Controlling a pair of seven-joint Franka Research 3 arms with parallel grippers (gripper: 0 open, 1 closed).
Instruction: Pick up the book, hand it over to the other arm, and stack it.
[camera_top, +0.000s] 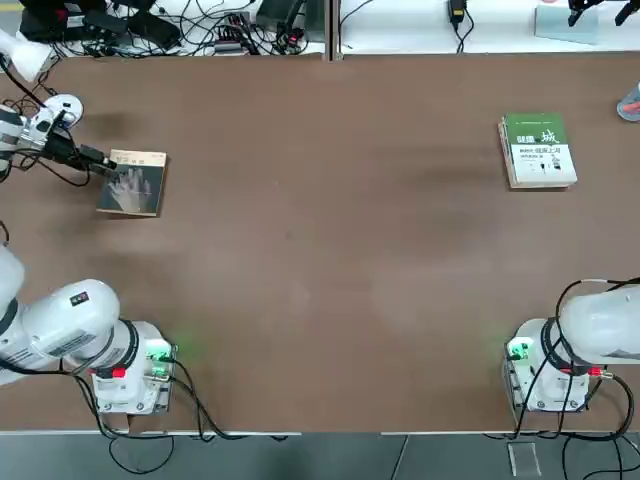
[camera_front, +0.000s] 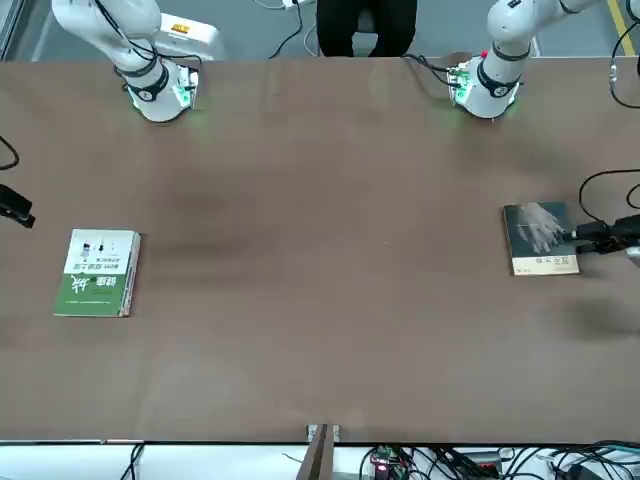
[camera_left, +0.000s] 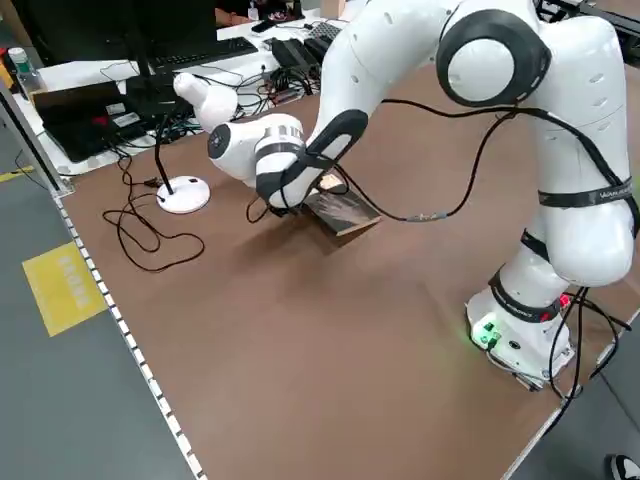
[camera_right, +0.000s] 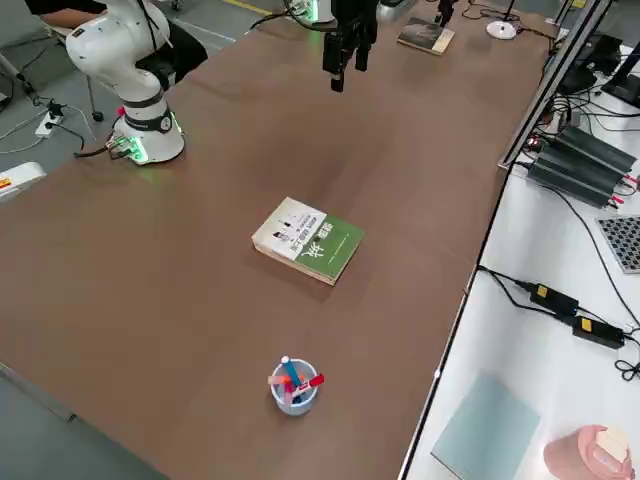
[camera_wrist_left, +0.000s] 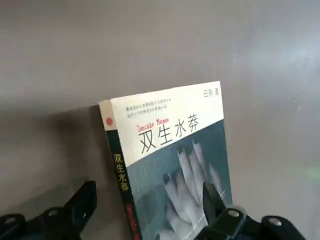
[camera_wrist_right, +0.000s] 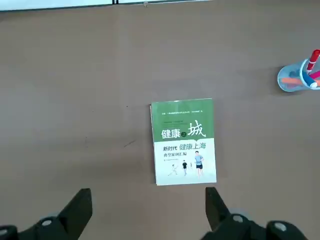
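Note:
The book, a thin paperback with a dark cover, a pale hand picture and a light title band, lies flat at the table's far left. My left gripper is down low at the book's outer edge and is open. In the left wrist view the book reaches in between my fingers, with one fingertip over the table beside the spine and the other over the cover. My right gripper is open and empty. It hangs high over the thicker green-and-white book.
The green-and-white book lies at the far right of the table. A clear cup of pens stands near the right edge. A small white desk lamp and loose cables sit just beyond the left gripper. Cables and electronics line the far edge.

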